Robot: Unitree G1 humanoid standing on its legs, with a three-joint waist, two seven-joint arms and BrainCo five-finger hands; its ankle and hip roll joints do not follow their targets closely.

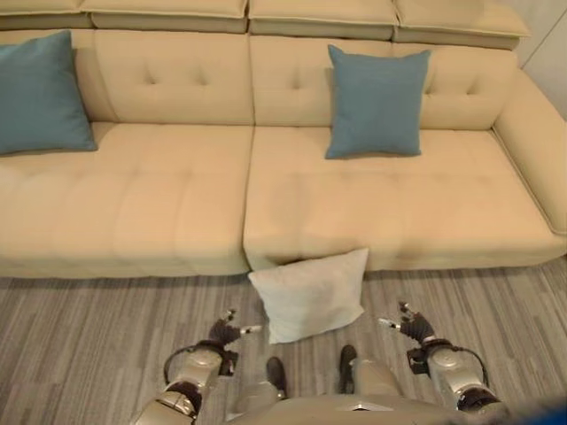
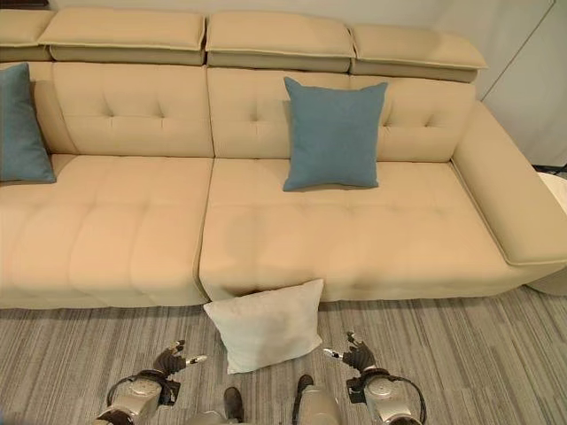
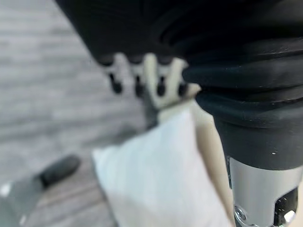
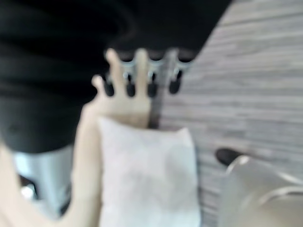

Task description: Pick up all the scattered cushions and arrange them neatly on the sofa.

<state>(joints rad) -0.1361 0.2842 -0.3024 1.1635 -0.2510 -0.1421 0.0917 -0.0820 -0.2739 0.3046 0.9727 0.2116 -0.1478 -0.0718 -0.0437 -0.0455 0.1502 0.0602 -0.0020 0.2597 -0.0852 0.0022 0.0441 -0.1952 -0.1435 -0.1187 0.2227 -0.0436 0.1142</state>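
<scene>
- Grey striped floor (image 1: pixel 89 336), like planked carpet, runs along the front of a wide beige sofa (image 1: pixel 177 212) with tufted backrest and padded headrests.
- One white cushion (image 1: pixel 310 294), square and soft, lies on the floor, its upper edge leaning against the sofa's front edge near the seam between the two seats.
- A blue cushion (image 2: pixel 333 133) of matte fabric stands upright against the backrest on the seat nearer the sofa's right arm.
- Another blue cushion (image 1: pixel 40 93) leans at the backrest toward the sofa's left end; it is cut off by the picture's edge in both eye views.
- The left hand (image 1: pixel 232 331) hovers above the floor just beside the white cushion's left edge, fingers spread apart and holding nothing.
- The right hand (image 1: pixel 406 324) hovers beside the cushion's right edge, fingers likewise apart and empty.
- Both wrist views show dark-tipped fingers (image 3: pixel 137 87) held straight, with the white cushion beyond them, blurred.
- The right eye view shows the sofa's right arm fully, which the left eye view crops.
</scene>
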